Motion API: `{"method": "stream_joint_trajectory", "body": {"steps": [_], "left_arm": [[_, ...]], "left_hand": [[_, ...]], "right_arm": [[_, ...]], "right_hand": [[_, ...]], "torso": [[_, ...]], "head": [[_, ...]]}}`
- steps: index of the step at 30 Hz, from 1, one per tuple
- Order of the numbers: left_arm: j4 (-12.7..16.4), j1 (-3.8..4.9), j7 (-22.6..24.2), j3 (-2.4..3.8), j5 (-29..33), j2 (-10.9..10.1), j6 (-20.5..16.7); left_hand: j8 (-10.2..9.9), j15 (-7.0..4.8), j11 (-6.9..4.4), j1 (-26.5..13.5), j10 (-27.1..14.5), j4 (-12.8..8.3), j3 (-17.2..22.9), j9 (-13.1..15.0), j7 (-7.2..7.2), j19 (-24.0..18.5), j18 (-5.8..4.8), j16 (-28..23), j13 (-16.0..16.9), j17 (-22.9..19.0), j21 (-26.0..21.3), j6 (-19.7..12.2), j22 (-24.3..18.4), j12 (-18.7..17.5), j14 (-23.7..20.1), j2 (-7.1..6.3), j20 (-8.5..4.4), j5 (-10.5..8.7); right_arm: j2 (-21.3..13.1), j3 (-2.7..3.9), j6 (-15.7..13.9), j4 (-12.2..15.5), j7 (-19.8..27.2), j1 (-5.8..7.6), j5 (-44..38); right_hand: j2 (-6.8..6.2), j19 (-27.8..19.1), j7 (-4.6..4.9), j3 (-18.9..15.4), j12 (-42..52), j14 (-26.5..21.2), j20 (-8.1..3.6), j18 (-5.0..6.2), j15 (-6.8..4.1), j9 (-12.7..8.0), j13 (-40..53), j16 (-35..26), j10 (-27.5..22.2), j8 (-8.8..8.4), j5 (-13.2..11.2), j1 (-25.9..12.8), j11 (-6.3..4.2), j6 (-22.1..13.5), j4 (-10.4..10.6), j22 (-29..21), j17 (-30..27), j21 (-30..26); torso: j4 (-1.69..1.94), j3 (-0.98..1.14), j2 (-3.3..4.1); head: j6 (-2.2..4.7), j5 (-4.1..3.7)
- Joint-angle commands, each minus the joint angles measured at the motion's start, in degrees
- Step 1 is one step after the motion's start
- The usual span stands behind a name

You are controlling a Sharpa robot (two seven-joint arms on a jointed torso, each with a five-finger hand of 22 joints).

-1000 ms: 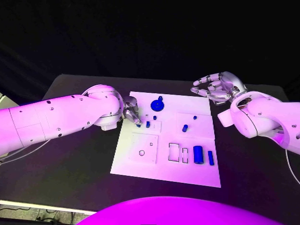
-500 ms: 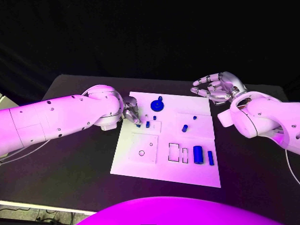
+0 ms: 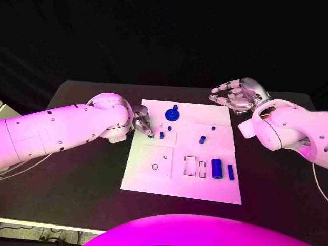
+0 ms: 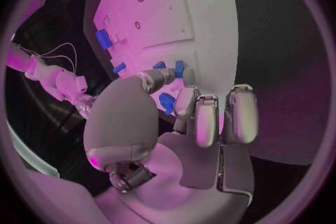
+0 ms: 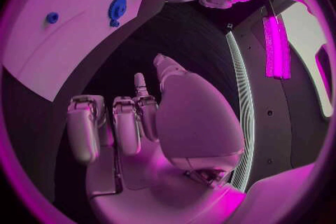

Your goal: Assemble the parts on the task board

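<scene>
The left hand (image 3: 142, 123) hangs low over the far left edge of the task board (image 3: 182, 184), its fingers curled down round a small blue peg (image 4: 168, 103); whether the fingertips actually pinch the peg or merely touch it I cannot tell, since the thumb covers the contact; just right of it stands another short peg (image 3: 162, 136) on the board; further right and farther off lies the blue gear (image 3: 171, 115), then a small peg (image 3: 202, 139) near the middle, and at the near right two blue cylinders (image 3: 217, 168) side by side next to the rectangular slots; at the far right the right hand (image 3: 238, 96) hovers above the board's far corner, fingers apart and holding nothing. The parts look small, stiff, light and smooth, so likely slippery; a fingertip pinch across the sides seems best. The board's slot shapes are hard to make out; the desk (image 3: 75, 174) beneath is black.
</scene>
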Motion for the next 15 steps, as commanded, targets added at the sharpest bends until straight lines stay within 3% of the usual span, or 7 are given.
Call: {"method": "stream_joint_trajectory", "body": {"steps": [1,15], "left_arm": [[0.5,-0.09,0.86,0.08,0.73,-0.11,-2.7],[0.74,-0.33,1.74,0.07,0.84,-0.16,-3.71]], "left_hand": [[0.21,-0.28,-0.15,-0.01,0.42,-7.75,7.9,0.19,-0.67,0.16,-1.06,0.24,0.05,10.71,0.21,0.21,2.55,0.26,4.93,0.73,0.02,0.35],[0.23,-0.29,-0.16,-0.03,0.45,-7.78,7.95,0.22,-0.67,0.23,-1.08,0.23,0.09,10.69,0.25,0.23,2.63,0.29,4.92,0.75,0.02,0.38]], "right_arm": [[-0.01,0.0,0.79,0.06,0.77,-0.06,-0.5],[-0.04,0.0,0.88,0.05,0.72,-0.08,-0.5]], "right_hand": [[-0.02,3.37,0.11,0.28,-0.27,5.09,0.31,0.93,0.19,-0.05,9.93,-0.35,0.51,0.05,0.21,-0.59,0.5,-0.38,0.12,11.61,11.53,-0.34],[-0.03,3.35,0.09,0.39,-0.2,5.08,0.29,0.95,0.18,-0.06,9.97,-0.38,0.57,0.14,0.23,-0.71,0.49,-0.37,0.14,11.58,11.48,-0.41]], "torso": [[0.06,0.0,-0.01],[-0.01,0.05,0.0]], "head": [[-0.02,0.08],[-0.15,0.18]]}}
